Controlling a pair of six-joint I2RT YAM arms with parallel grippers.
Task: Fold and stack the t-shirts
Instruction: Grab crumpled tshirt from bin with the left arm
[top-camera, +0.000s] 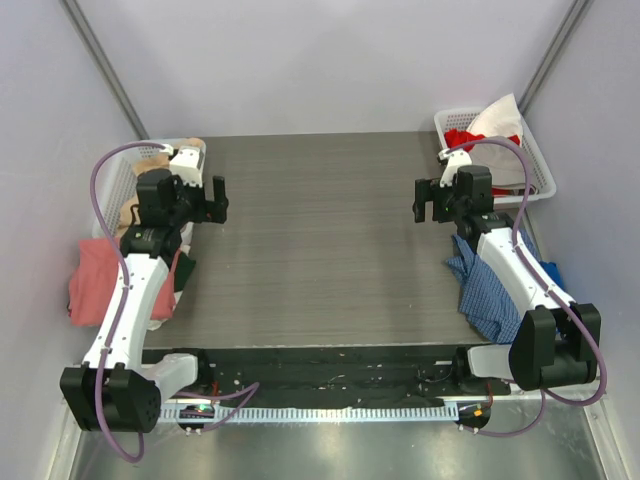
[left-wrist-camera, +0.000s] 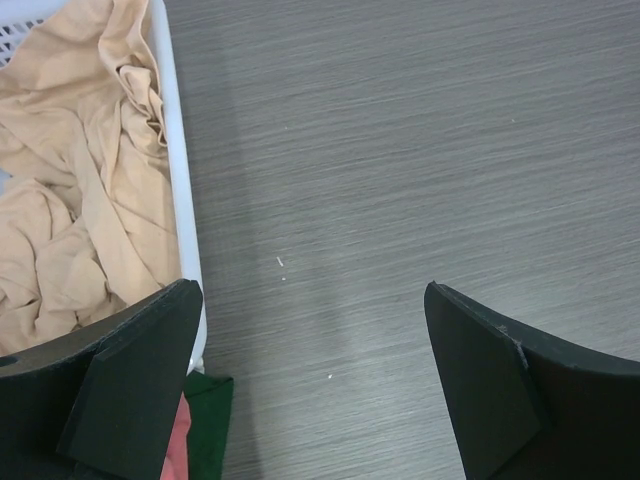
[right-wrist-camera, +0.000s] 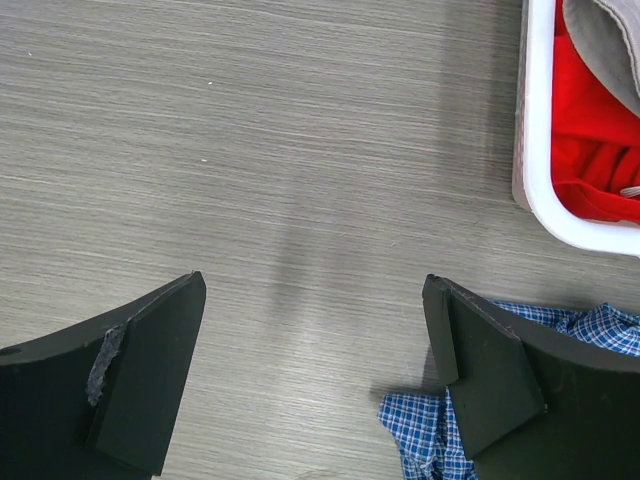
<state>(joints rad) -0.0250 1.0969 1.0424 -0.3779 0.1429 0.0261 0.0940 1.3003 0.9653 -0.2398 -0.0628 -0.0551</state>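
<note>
Grey wood-grain table (top-camera: 320, 250) with pale walls (top-camera: 320, 60) on three sides, so a pretty plain setup. Both arms reach out over the tabletop.

The left gripper (left-wrist-camera: 310, 300) has its jaws spread wide with only bare table between them, so it's got hold of nothing. Same for the right gripper (right-wrist-camera: 315, 290): fully spread and holding nothing.

The tan t-shirt (left-wrist-camera: 80, 180) sits crumpled in the left basket (left-wrist-camera: 175, 150), just off the outer side of the left gripper. It's too bunched up to pick out sleeves or a collar, and the wrist view cuts most of it off. From the top camera the arm covers a good chunk of that basket too.

The salmon-pink t-shirt (top-camera: 95, 280) is back behind the left gripper, next to the arm's forearm, heaped at the table's left edge. I honestly can't tell how much is on the table and how much hangs over. There's a dark green cloth (left-wrist-camera: 208, 420) peeking out right by the left gripper's outer finger, mostly hidden.

On the other side, the right basket (right-wrist-camera: 528, 120) is just beyond the right gripper's outer finger, with a red cloth (right-wrist-camera: 590, 130) inside and a pale cloth (top-camera: 500, 120) piled on top. Whether those are shirts, no idea. A blue checked cloth (right-wrist-camera: 420, 430) lies under and behind the right gripper's outer finger, partly covered by the arm.
</note>
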